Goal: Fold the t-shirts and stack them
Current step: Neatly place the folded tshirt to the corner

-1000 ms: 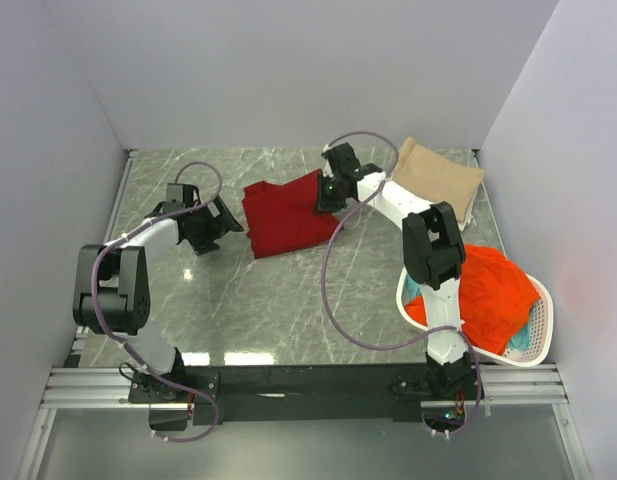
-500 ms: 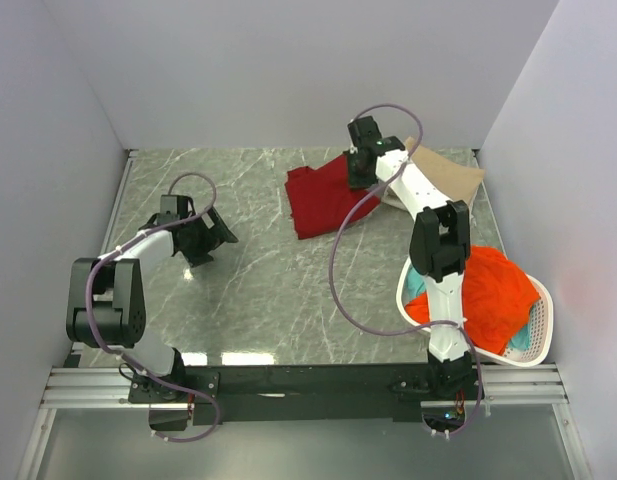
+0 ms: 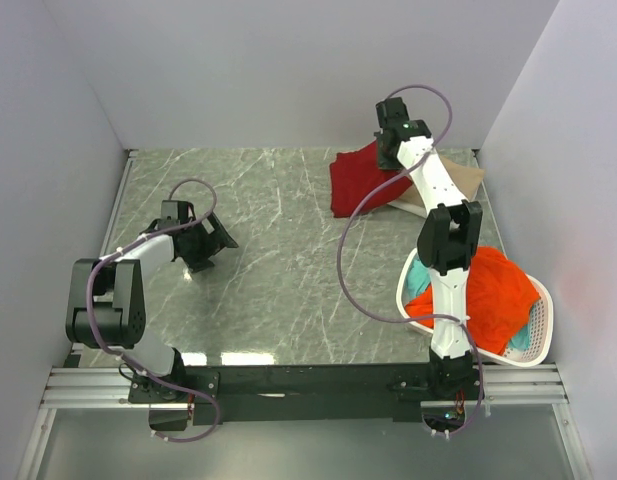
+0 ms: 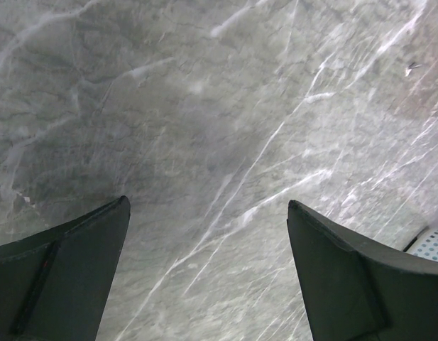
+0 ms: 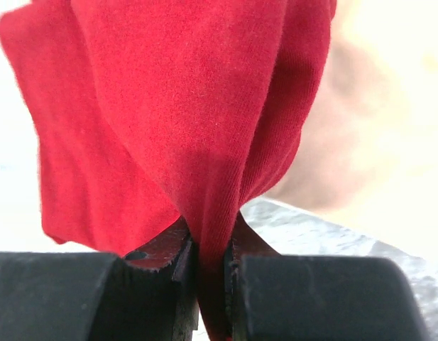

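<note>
The desk (image 3: pixel 288 290) holds a white basket (image 3: pixel 544 318). In the basket, the orange-red t-shirt (image 3: pixel 493 295) and teal t-shirt (image 3: pixel 416 284) lie in a heap, not folded yet. Just past the basket, the tan t-shirt (image 3: pixel 466 178) looks folded. Past the basket and more to the left, the dark red t-shirt (image 3: pixel 356 182) hangs from the right tool (image 3: pixel 390 148). I think it goes on the tan one next. Only the right wrist view shows the tool pinching the red cloth tight. The left tool (image 3: pixel 210 240), far left of the basket, is spread wide and holds nothing
</note>
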Controlling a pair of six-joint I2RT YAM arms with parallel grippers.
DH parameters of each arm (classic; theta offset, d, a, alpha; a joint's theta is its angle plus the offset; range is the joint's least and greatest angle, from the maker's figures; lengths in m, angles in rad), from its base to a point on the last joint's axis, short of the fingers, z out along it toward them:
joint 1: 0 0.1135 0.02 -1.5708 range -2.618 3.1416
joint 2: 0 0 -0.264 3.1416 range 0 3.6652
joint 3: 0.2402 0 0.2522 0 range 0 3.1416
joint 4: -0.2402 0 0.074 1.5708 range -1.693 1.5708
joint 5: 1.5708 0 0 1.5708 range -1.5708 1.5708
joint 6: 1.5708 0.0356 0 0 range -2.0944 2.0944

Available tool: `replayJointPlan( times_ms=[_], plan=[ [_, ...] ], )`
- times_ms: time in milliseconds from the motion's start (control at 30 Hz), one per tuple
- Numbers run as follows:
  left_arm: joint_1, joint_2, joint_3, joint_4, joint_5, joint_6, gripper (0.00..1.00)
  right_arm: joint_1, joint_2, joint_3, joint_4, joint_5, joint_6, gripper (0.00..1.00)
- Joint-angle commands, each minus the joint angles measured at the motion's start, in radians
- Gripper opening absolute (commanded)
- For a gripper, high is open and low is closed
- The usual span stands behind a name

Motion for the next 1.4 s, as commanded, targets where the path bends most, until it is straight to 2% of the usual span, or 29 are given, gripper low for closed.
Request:
replayJointPlan(
  times_ms=[0, 333, 600, 1100, 1367],
  plan=[
    [0.003, -0.040, -0.031, 0.046, 0.002, -0.013, 1.00, -0.020, -0.025, 0.103, 0.003, 0.064, -0.026, 0.00],
    [0.004, -0.077, -0.115, 0.067, 0.005, -0.020, 1.00, -0.057, -0.046, 0.208, 0.005, 0.069, -0.030, 0.00],
    [0.004, -0.093, -0.152, 0.084, 0.013, -0.028, 0.99, -0.107, -0.124, 0.199, 0.029, -0.023, 0.018, 0.00],
    [0.004, -0.097, -0.158, 0.064, 0.013, -0.022, 1.00, -0.244, -0.172, 0.176, 0.084, -0.212, 0.082, 0.00],
    [0.004, -0.087, -0.164, 0.069, 0.017, -0.025, 0.99, -0.276, -0.179, 0.165, 0.115, -0.293, 0.129, 0.00]
  ],
)
